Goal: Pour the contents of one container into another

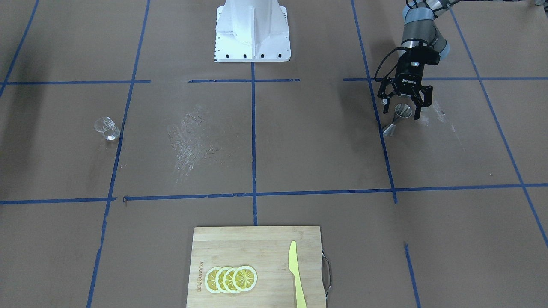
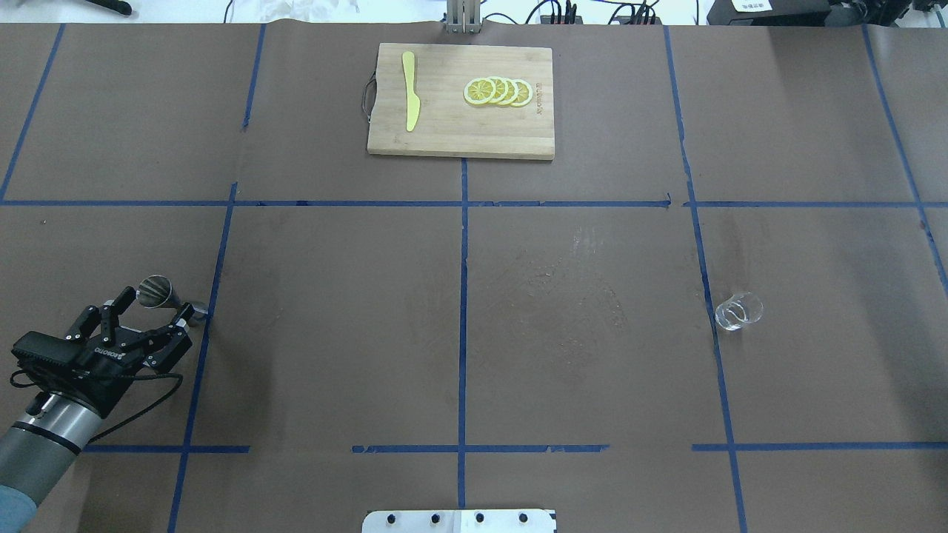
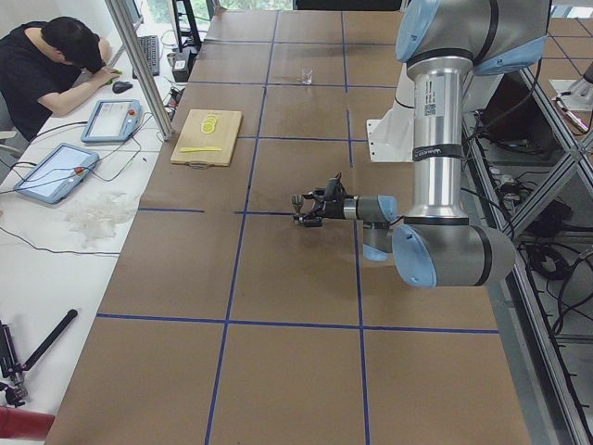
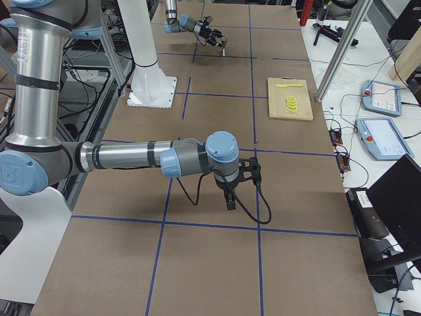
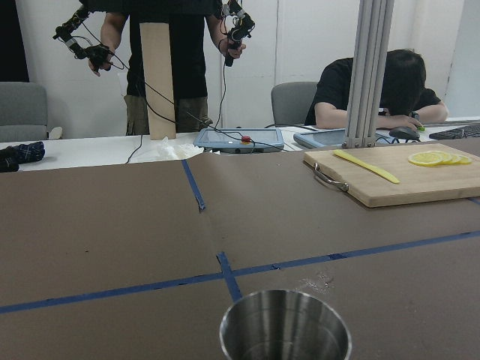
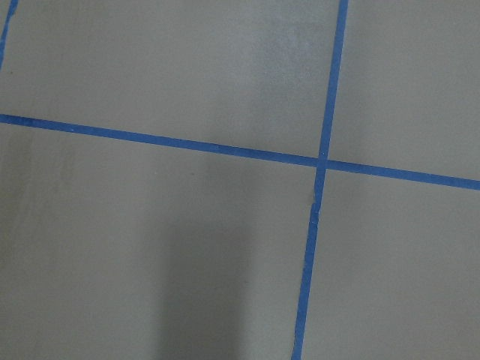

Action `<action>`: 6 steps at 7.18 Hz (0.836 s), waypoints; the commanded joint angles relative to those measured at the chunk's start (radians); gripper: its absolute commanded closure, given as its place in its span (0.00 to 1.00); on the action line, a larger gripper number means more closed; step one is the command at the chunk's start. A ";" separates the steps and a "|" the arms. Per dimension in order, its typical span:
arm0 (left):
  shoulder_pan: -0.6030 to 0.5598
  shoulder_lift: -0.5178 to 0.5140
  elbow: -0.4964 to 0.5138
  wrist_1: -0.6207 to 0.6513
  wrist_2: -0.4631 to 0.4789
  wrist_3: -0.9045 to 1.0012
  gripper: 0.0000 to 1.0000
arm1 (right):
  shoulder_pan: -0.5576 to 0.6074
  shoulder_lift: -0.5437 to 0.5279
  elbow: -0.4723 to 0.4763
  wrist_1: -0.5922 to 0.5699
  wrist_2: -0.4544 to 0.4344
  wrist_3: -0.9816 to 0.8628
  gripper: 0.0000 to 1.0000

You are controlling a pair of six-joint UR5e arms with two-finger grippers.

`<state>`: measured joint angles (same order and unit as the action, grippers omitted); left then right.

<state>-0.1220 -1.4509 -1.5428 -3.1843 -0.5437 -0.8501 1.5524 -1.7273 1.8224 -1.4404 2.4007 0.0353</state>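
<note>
When taken from big to small, begins with table (image 2: 333, 333): brown paper under a blue tape grid. Next, left arm (image 2: 44, 437), coming in low and level at table's left end, and right arm (image 4: 125, 157), stretched over right end, well apart from everything. Then board (image 2: 459, 137) at middle of far edge, carrying knife (image 2: 409, 89) and lemon slices (image 2: 498, 91); no part in the pour, by the look of it.

Turns on left gripper (image 2: 159, 305) and jigger (image 1: 397, 119). Fingers spread, one on each side of jigger. Stands upright near left end, long axis vertical, wide rim up, right between fingertips and just ahead of palm. Probably calls for no more than a straight squeeze across the waist, then a lift. Cannot tell whether either pad touches steel.

As for right gripper (image 4: 229, 203), points down at bare paper. Fingers spread, though shown by side camera only and missing from own wrist view.

Smallest last: glass (image 2: 738, 311) toward right end, upright, well apart from jigger. On right arm's side of table, though only left arm at a container, so likely a long carry across.

Hard to make out: contents of jigger, with only rim showing at bottom of left wrist view and lower cone cut off there. Contents of glass equally unclear, being transparent against brown paper.
</note>
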 commanded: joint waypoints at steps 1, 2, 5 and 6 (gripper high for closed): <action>0.001 -0.008 0.016 0.003 -0.004 0.002 0.00 | 0.000 0.000 -0.002 0.000 0.000 0.000 0.00; 0.001 -0.008 0.018 0.003 -0.015 0.003 0.00 | 0.000 0.000 0.000 0.000 0.000 0.000 0.00; 0.002 -0.058 0.068 0.004 -0.059 0.003 0.04 | 0.000 0.000 -0.002 0.000 0.000 -0.002 0.00; 0.002 -0.062 0.073 0.003 -0.082 0.003 0.04 | 0.000 0.000 -0.002 0.000 0.000 -0.002 0.00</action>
<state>-0.1199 -1.4988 -1.4848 -3.1803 -0.6023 -0.8468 1.5524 -1.7273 1.8209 -1.4404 2.4007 0.0343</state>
